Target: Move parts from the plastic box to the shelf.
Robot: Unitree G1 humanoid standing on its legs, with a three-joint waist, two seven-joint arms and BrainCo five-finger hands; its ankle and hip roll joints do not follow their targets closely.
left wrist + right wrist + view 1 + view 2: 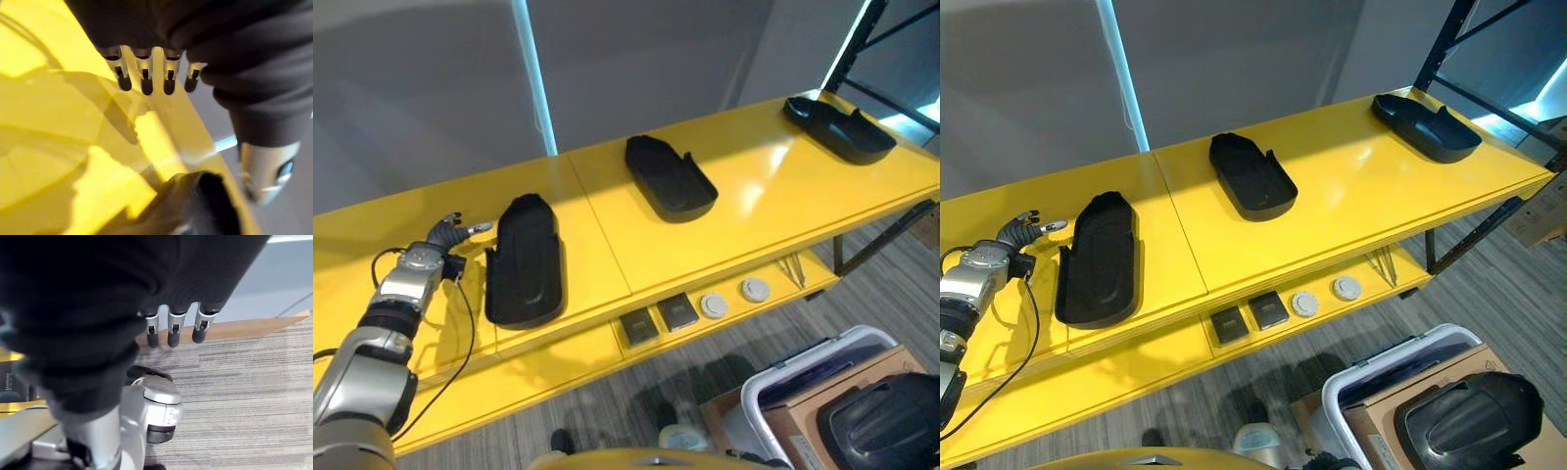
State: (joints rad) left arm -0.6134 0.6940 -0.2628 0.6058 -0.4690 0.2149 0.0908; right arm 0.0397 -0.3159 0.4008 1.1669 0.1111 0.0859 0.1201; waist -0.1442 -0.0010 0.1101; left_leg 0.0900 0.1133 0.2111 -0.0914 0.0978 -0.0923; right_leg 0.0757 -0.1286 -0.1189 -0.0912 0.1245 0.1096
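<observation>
Yellow shelf (773, 186) carries three black molded parts: one at 9 o'clock (524, 259), one centre (669, 176), one at 2 o'clock (837, 125). Left hand (448, 235) released, fingers spread, just beside 9 o'clock part. Right hand (171, 330) relaxed above carpet. Plastic box (793, 377) at 5 o'clock, another black part (886, 421) inside.

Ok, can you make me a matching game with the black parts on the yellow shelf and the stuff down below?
Things:
1. black part by the left hand
2. black part in the middle
3. round white discs
4. black part in the cardboard box

Places:
A. lower shelf
B. down on the floor side, not moved yet
C. top shelf, centre
D. top shelf, nearest the robot's open hand

Pairs: 1-D, 2-C, 3-A, 4-B
</observation>
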